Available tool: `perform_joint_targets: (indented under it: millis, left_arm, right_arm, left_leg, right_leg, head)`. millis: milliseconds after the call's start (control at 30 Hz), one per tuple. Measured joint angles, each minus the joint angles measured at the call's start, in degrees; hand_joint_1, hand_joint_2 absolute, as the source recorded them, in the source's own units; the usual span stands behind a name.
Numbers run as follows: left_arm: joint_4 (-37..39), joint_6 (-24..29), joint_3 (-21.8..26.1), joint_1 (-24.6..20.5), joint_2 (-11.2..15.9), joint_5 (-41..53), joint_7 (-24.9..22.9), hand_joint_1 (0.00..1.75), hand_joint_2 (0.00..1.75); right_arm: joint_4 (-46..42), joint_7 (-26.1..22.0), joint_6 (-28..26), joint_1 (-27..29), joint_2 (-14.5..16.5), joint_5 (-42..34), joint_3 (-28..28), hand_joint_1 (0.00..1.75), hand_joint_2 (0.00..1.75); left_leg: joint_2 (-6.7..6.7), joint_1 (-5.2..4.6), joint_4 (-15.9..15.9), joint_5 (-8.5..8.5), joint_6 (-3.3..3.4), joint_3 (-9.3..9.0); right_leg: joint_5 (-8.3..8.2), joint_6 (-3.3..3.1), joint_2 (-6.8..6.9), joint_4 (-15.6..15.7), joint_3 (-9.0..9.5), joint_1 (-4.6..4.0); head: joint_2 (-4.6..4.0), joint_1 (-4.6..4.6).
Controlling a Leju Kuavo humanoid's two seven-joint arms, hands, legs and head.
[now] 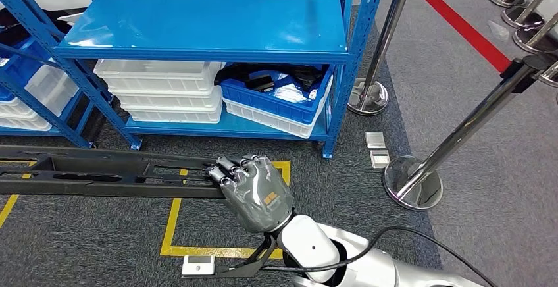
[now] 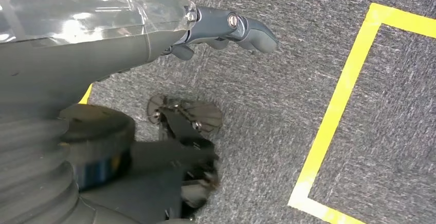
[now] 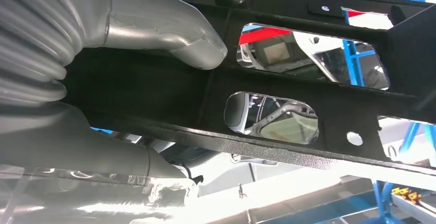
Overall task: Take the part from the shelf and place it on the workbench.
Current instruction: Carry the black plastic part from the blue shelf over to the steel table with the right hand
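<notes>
The part [image 1: 99, 172], a long black metal frame with slotted cut-outs, lies across the lower left of the head view, off the blue shelf [image 1: 204, 27] that fills the upper left and centre. The right hand [image 1: 253, 188], at lower centre, has its fingers curled over the frame's near end; in the right wrist view the thick thumb [image 3: 169, 34] presses one face of the black frame [image 3: 308, 100] while the rest of the hand wraps beneath it, so this hand is clamped on the part. The left hand [image 2: 226, 29] hangs over grey carpet beside a yellow floor line [image 2: 334, 116]; its fingers reach out with nothing in them, and it looks apart and empty. My reading: the take from the shelf is done and the part is being carried. No desk appears in these pictures, so the placing is all still ahead. Blue and white bins [image 1: 276, 99] sit on the shelf's lower level, and chrome barrier posts [image 1: 411, 182] stand at the right.
</notes>
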State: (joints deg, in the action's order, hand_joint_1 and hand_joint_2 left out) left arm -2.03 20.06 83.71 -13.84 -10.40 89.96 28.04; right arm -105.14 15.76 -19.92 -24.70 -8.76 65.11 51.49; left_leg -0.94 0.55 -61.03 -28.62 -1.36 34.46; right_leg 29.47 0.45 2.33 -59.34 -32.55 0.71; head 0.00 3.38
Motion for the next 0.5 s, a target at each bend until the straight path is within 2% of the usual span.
perform_joint_targets:
  millis: [33,100,167,233,300,333,367,400,433,500]
  left_arm:
    - [0.00,0.01,0.00,0.00,0.00,0.00,0.00,0.00,1.75]
    - [-0.01,0.01,0.00,0.11,0.00,0.00,0.00,0.00,1.75]
    - [-0.01,0.03,0.00,0.16,-0.01,0.00,0.00,0.00,1.75]
    - [0.00,0.03,0.00,0.07,-0.03,0.00,0.00,0.00,1.75]
    - [0.00,0.01,0.00,0.07,-0.03,0.00,0.00,0.00,1.75]
    - [0.00,0.01,0.00,0.10,-0.03,0.00,0.00,0.00,1.75]
    - [0.00,0.01,0.00,0.12,-0.03,0.00,0.00,0.00,1.75]
    - [0.00,0.01,0.00,0.10,-0.03,0.00,0.00,0.00,1.75]
    - [0.00,0.01,0.00,0.07,-0.03,0.00,0.00,0.00,1.75]
    - [0.00,0.01,0.00,-0.02,-0.04,-0.01,0.00,0.00,1.75]
  right_arm:
    - [0.01,-0.01,0.02,-0.01,0.04,-0.01,-0.03,1.75,1.75]
    - [0.01,-0.01,0.03,-0.02,0.07,-0.01,-0.11,1.75,1.75]
    - [0.01,-0.03,0.03,-0.04,0.07,-0.01,-0.18,1.75,1.75]
    - [0.02,-0.05,0.04,-0.04,0.07,-0.01,-0.24,1.75,1.75]
    - [0.10,-0.05,0.07,0.04,0.07,-0.02,-0.26,1.75,1.75]
    - [0.17,-0.05,0.09,0.09,0.07,-0.02,-0.26,1.75,1.75]
    - [0.23,-0.05,0.10,0.12,0.07,-0.02,-0.26,1.75,1.75]
    - [0.26,-0.05,0.11,0.12,0.07,-0.02,-0.26,1.75,1.75]
    - [0.27,-0.05,0.12,0.11,0.07,-0.02,-0.26,1.75,1.75]
    - [0.28,-0.05,0.12,0.08,0.07,-0.02,-0.26,1.75,1.75]
  left_leg:
    - [-0.27,-0.19,1.38,0.12,0.26,-0.47]
    - [0.02,-0.37,1.75,0.18,0.87,-0.41]
    - [0.38,-0.17,2.23,0.54,1.64,-0.49]
    - [0.64,0.00,2.61,0.87,2.25,-0.53]
    - [1.06,-0.08,2.61,0.92,2.44,-0.45]
    - [1.33,-0.11,2.58,0.92,2.46,-0.45]
    - [1.64,-0.11,2.54,0.92,2.47,-0.46]
    - [2.01,-0.09,2.46,0.90,2.44,-0.50]
    - [2.41,-0.04,2.34,0.85,2.36,-0.53]
    - [3.14,-0.10,1.89,0.76,1.99,-0.22]
  right_leg:
    - [0.02,0.24,0.17,-0.07,-0.08,-0.11]
    - [-0.07,0.82,0.54,0.01,-0.14,-0.20]
    - [0.92,1.51,0.08,-0.92,-0.38,-0.04]
    - [4.08,1.93,-1.20,-5.78,-2.40,0.10]
    - [7.39,2.04,-1.89,-13.13,-5.71,0.09]
    - [7.81,2.06,-1.97,-15.38,-6.73,0.09]
    - [7.21,2.03,-2.01,-15.74,-6.89,0.10]
    - [5.45,1.95,-2.08,-13.56,-5.87,0.12]
    - [3.17,1.82,-2.39,-9.69,-4.11,0.17]
    - [0.38,1.51,-3.67,-2.65,-1.03,0.27]
  head:
    - [0.00,-0.01]
    - [0.00,0.10]
    - [0.00,0.29]
    - [0.00,0.69]
    - [0.00,1.09]
    - [0.00,1.15]
    - [0.00,1.18]
    - [0.00,1.20]
    - [0.00,1.23]
    - [0.00,1.26]
